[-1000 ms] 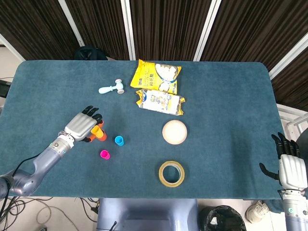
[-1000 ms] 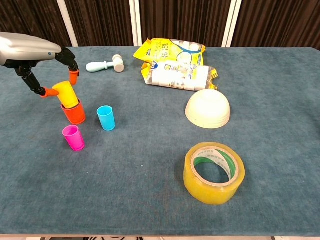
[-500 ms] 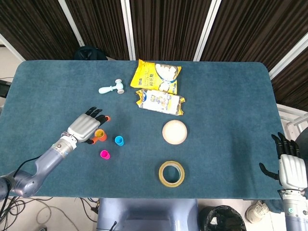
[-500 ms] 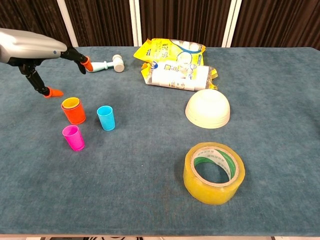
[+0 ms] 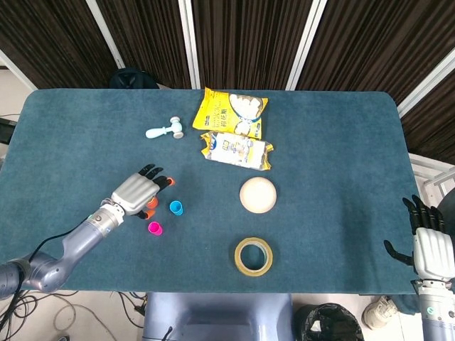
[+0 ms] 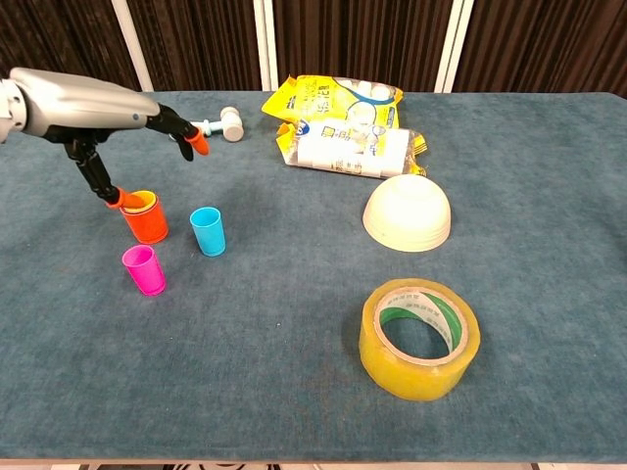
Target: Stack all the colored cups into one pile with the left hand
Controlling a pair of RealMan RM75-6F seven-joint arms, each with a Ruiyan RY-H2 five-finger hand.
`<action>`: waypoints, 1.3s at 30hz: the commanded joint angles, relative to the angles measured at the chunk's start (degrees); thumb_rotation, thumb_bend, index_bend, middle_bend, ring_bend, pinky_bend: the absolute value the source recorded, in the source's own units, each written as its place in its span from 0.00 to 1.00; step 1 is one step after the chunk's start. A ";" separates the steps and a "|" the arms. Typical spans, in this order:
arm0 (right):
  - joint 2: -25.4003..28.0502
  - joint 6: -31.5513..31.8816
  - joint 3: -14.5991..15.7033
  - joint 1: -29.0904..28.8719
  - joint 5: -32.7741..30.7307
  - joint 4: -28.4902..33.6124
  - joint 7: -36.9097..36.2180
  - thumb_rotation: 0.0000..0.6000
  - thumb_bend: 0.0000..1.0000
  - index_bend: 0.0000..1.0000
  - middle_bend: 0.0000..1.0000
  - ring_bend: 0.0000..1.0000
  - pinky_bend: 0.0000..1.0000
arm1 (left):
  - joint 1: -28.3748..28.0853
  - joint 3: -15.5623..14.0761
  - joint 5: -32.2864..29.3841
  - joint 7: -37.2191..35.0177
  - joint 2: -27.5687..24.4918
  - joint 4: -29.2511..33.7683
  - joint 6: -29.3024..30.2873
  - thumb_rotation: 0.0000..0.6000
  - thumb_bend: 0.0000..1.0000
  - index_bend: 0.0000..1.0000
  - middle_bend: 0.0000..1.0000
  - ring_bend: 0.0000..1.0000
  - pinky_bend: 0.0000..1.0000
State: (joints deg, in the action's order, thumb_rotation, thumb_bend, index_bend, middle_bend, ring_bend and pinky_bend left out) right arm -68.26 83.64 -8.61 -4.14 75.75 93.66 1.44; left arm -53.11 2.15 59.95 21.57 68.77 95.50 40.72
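Note:
An orange cup [image 6: 145, 219] stands at the left of the table with a yellow cup nested inside it. My left hand [image 6: 108, 108] hovers above it with fingers spread and nothing held; one orange-tipped finger [image 6: 116, 200] reaches down beside the cup's rim. In the head view the left hand [image 5: 138, 190] covers most of the orange cup [image 5: 151, 204]. A blue cup [image 6: 208, 231] stands upright just right of the pair, and a pink cup [image 6: 144, 270] stands nearer the front. My right hand [image 5: 425, 245] hangs off the table's right front corner, fingers apart and empty.
A toy hammer [image 6: 211, 126] lies behind the cups. A yellow snack bag [image 5: 231, 112] and a white packet [image 5: 236, 151] lie at the back middle. An upturned cream bowl [image 6: 407, 213] and a roll of yellow tape [image 6: 419, 338] sit to the right.
The left hand has let go of the yellow cup, which now sits nested in the orange one. The hand has opened and drifted right, over the cups. The right hand has not moved.

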 commanded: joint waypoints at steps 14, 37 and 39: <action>0.09 -0.13 -0.18 0.02 -0.34 -0.09 -0.26 1.00 0.31 0.09 0.04 0.10 0.04 | -2.53 -0.27 -3.76 3.25 6.59 -4.17 -0.71 1.00 0.26 0.23 0.19 0.00 0.01; 0.17 -0.27 -0.37 0.01 -0.53 -0.26 -0.84 1.00 0.31 0.09 0.04 0.10 0.04 | -3.99 -0.92 -5.83 6.47 10.30 -6.56 0.71 1.00 0.27 0.39 0.21 0.00 0.01; 0.12 -0.30 -0.34 0.01 -0.54 -0.28 -0.82 1.00 0.31 0.09 0.04 0.10 0.04 | -4.06 -0.97 -6.09 6.66 10.59 -6.85 0.81 1.00 0.27 0.39 0.21 0.00 0.01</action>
State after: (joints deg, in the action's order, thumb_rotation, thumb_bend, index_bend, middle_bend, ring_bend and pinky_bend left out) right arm -68.13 83.35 -8.95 -4.13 75.21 93.40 0.62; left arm -57.14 1.22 53.93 28.15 79.28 88.74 41.49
